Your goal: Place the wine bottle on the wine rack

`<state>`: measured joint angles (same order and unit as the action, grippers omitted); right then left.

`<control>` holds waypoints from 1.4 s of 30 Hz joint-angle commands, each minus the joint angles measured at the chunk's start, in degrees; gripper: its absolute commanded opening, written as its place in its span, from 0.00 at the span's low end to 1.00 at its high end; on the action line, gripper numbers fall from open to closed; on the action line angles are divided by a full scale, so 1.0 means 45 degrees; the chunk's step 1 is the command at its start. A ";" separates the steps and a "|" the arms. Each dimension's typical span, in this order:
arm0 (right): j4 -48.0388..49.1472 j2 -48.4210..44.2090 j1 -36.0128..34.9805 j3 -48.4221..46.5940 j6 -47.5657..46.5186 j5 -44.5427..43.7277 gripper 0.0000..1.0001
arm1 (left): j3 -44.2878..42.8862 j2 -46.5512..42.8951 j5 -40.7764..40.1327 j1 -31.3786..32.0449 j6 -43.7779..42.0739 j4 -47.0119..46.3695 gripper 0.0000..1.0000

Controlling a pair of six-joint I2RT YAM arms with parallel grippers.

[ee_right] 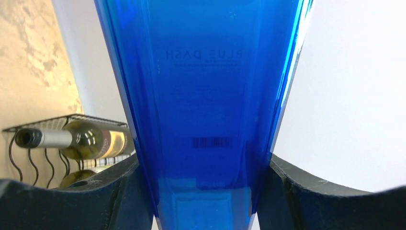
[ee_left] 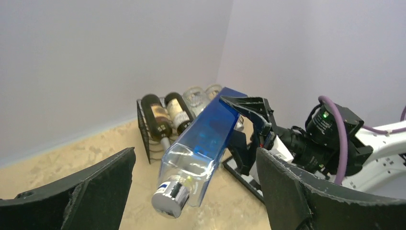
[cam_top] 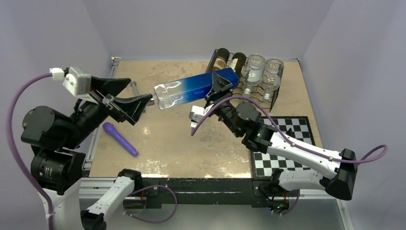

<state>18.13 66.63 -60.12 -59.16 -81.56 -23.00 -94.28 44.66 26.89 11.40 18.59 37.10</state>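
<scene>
Four bottles already lie in the wine rack (cam_top: 275, 97) at the far right of the overhead view: two dark ones (cam_top: 229, 60) on its left, two clear ones (cam_top: 262, 69) on its right. The wine bottle (cam_top: 194, 91), blue and square-sided, hangs level above the table just left of the rack. The right gripper (cam_top: 221, 84) pinches its blue base end, probably so the base can go in first. The left gripper (cam_top: 140, 92) is spread wide at the cap end, touching nothing. A purple tool (cam_top: 119, 139) lies near left and a chessboard (cam_top: 287, 139) near right. From the left wrist, the silver cap (ee_left: 170, 199) points between the two parted fingers (ee_left: 86, 191), well clear of both. From the right wrist, both pads (ee_right: 95, 196) press the bottle's flat sides. Behind it, a pale-labelled bottle (ee_right: 81, 139) rests on the rack's wavy wires, neck outward. With that row seemingly full, a place on top looks likeliest.
</scene>
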 commanded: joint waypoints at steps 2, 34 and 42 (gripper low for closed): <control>0.2718 -0.0876 -0.0088 0.0228 -0.1331 0.0638 0.00 | 0.0424 0.0481 0.2640 0.0045 -0.1843 0.1961 0.99; 0.1595 0.0318 -0.1517 -0.0361 -0.0871 0.0260 0.00 | 0.3329 0.1705 0.3478 0.1276 -0.6055 0.4754 0.89; 0.1829 0.0231 -0.1812 -0.0600 -0.1066 0.0002 0.00 | 0.3547 0.2182 0.2557 0.1705 -0.6097 0.5110 0.85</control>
<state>11.64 71.00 -67.46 -55.27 -85.38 -21.30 -78.81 54.02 40.71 17.98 -7.75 58.94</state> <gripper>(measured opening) 0.644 0.859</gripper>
